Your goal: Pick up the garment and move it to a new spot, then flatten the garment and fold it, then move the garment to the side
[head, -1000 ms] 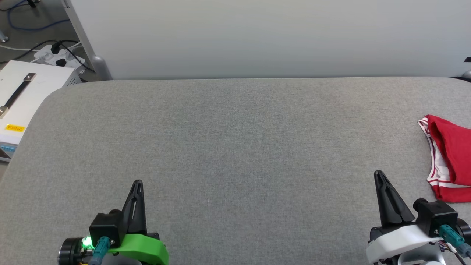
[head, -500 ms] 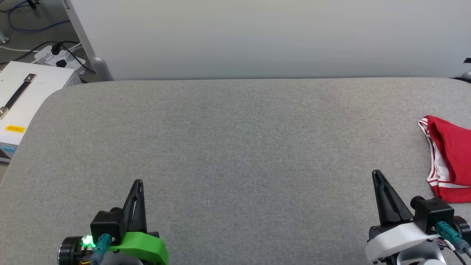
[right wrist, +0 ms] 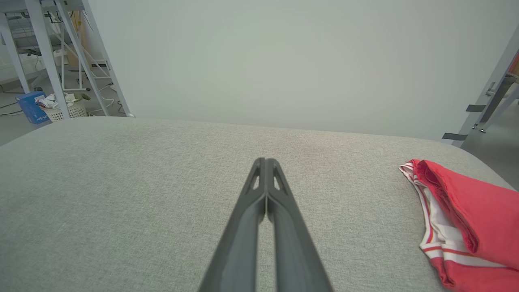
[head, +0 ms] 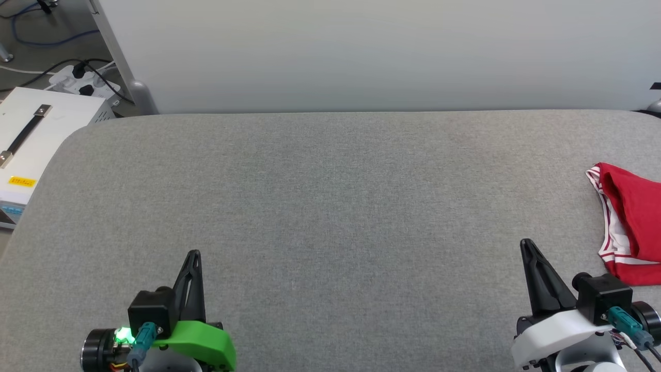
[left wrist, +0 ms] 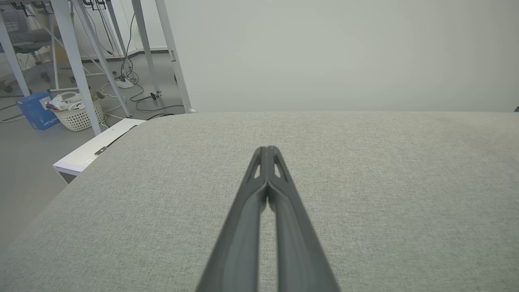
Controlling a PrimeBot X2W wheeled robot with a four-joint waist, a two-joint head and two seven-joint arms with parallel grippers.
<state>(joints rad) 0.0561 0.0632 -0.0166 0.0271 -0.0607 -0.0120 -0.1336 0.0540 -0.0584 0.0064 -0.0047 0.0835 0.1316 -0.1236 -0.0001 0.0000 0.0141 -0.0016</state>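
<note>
Two sets of dark fingers [left wrist: 243, 227] are seen pressed tip to tip, nothing gripped: left gripper [head: 193, 254] at lower left, right gripper [head: 524, 243] at lower right, both over the grey table [head: 330, 196]. Garment [head: 632, 217] is laid folded near the table's right edge — red cloth, red-and-white striped trim showing — just right of the right gripper, untouched, partly cut off by the frame.

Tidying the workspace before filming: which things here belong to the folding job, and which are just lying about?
Job: garment, grey table, left gripper, right gripper.
Lying about: white case, power strip, white basket, blue box.
</note>
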